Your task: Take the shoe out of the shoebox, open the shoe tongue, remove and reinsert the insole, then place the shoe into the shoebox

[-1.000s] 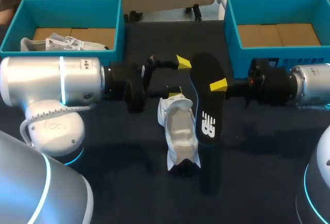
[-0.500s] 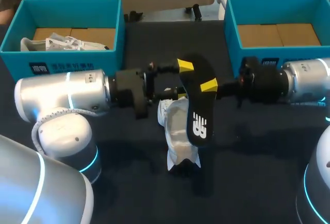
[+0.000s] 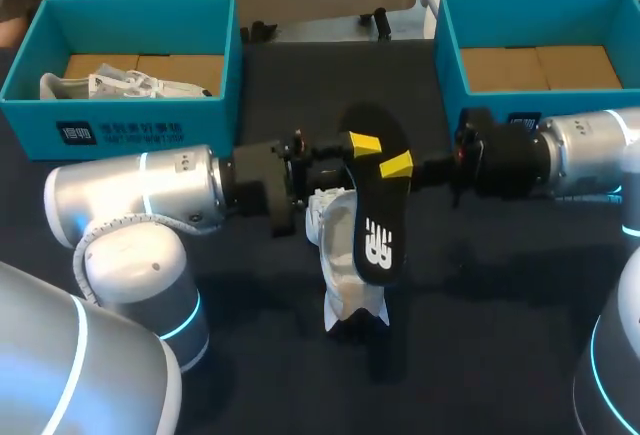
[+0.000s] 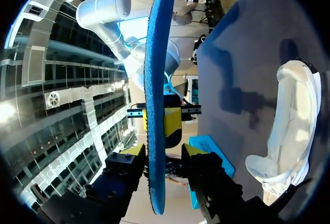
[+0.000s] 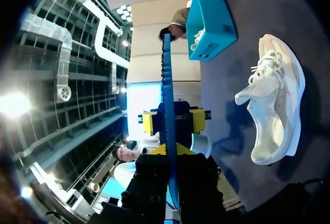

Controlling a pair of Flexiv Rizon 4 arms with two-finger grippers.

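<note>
Head view: the shoe [image 3: 345,255] is lying outside the shoebox [image 3: 450,75], with the insole [image 3: 375,220] hanging above it; left wrist view: the left gripper [image 4: 165,152] is straddling the insole, fingers apart; right wrist view: the right gripper [image 5: 170,154] is clamping it; reinserting and boxing are remaining.

Wht logo [image 3: 378,246] on insole [image 3: 374,200], label [image 3: 118,134] on L shoebox [image 3: 205,120], illegible

Black insole [image 3: 375,205] leftward, seemingly over shoe [image 3: 345,265]

One insole [image 3: 378,223] face matt black, other rough blue foam; white shoe [image 3: 338,255] seemingly mesh cloth; table [image 3: 500,305] matt dark
</note>
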